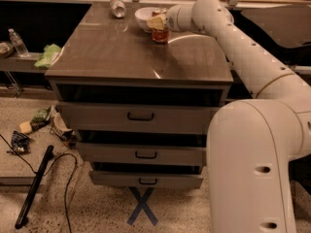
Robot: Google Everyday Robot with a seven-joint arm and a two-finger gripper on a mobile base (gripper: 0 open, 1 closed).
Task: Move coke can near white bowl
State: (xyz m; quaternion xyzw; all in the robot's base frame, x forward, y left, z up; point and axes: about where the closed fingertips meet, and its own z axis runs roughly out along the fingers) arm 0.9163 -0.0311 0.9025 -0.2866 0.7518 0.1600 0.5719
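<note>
The red coke can (160, 33) stands upright at the far side of the brown cabinet top (126, 52), right next to the white bowl (143, 17), on its right front side. My gripper (158, 22) comes in from the right and is opening around the coke can's upper part, with a yellowish finger pad (155, 22) across it. The can's top shows above the gripper. The bowl's right rim is partly hidden behind the can and gripper.
A silvery crushed can (117, 7) lies left of the bowl at the far edge. The cabinet has three drawers (141, 116). A water bottle (18, 42) and green cloth (47, 56) sit on a left shelf. Cables and litter (34, 130) lie on the floor.
</note>
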